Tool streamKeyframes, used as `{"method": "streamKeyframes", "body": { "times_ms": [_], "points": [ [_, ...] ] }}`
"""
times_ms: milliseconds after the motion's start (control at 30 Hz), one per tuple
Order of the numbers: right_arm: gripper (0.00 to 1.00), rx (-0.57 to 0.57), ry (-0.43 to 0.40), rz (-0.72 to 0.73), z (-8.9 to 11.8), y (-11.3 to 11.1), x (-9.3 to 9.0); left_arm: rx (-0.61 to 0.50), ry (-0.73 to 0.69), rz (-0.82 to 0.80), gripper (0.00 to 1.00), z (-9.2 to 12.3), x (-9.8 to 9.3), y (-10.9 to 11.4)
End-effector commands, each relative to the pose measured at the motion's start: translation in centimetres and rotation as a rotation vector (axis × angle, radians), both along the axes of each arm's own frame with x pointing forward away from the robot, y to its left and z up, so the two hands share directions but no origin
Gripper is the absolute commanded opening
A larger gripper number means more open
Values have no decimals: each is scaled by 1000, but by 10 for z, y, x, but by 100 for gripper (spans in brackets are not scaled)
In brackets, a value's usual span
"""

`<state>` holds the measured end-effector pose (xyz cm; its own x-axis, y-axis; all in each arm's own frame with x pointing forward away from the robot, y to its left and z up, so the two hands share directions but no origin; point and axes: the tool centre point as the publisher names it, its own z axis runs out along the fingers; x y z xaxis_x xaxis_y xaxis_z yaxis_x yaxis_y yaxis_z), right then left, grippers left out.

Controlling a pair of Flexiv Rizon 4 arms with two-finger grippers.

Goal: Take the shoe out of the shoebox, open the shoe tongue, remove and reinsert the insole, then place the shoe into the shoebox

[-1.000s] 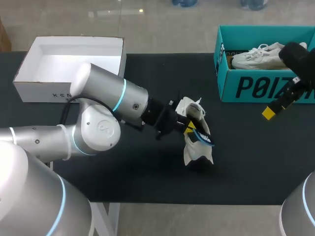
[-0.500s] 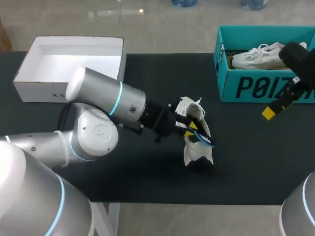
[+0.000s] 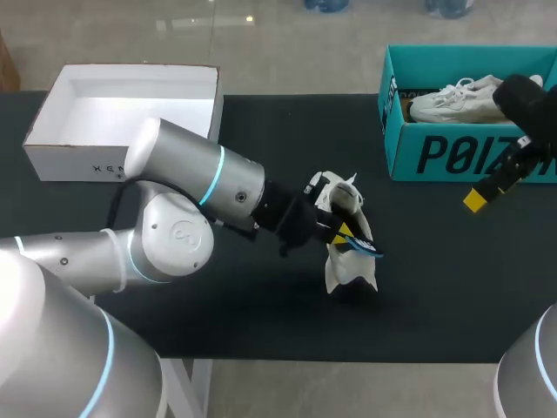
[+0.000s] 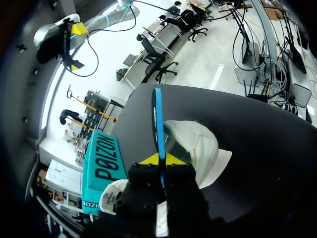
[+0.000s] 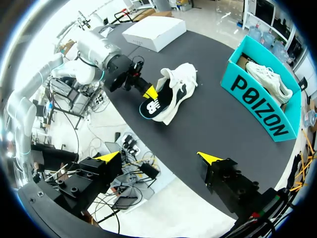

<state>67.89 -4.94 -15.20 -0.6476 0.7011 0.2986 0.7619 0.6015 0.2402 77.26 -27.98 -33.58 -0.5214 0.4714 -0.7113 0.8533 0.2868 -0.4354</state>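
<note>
Evidently the insole step was in hand: the left gripper (image 4: 161, 159) pinched the blue-edged insole (image 4: 157, 116) edge-on between its tips, with the white sneaker (image 3: 351, 272) just ahead and beneath. The right gripper (image 5: 158, 157) hung spread wide and empty beside the teal shoebox (image 3: 470, 158). Next, I judged, the insole needed feeding back into the sneaker's mouth.

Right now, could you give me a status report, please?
Left gripper shut on insole, against the shoe. Right gripper open, near box. Nothing in the way.
</note>
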Motion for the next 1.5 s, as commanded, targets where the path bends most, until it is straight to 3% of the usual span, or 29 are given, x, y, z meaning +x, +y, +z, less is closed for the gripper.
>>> {"method": "streamKeyframes", "body": {
  "times_ms": [33,400,667,700,733,833,1067,1367,1400,1433,1500],
  "points": [
    [100,-2,4,0,0,1,1,31,-15,8,0,-3,10,-7],
    [100,-2,4,0,0,1,1,92,-126,45,0,-4,30,-6],
    [100,-2,4,0,0,1,1,79,-66,37,0,-18,15,-2],
    [100,-2,4,0,0,1,1,79,-64,37,18,-16,14,-1],
    [100,-2,4,0,0,1,1,78,-64,38,26,-15,13,1],
    [100,-2,4,0,0,1,1,66,-63,44,36,-7,10,6],
    [100,-2,4,0,0,1,1,43,-66,42,33,3,1,8],
    [100,-2,4,0,0,1,1,40,-39,23,25,-8,-5,-6],
    [100,-2,4,0,0,1,1,41,-38,22,19,-10,-4,-7],
    [100,-2,4,0,0,1,1,42,-38,22,6,-11,-3,-8],
    [100,-2,4,0,0,1,1,42,-33,26,0,-13,-1,-9]
  ]
}}
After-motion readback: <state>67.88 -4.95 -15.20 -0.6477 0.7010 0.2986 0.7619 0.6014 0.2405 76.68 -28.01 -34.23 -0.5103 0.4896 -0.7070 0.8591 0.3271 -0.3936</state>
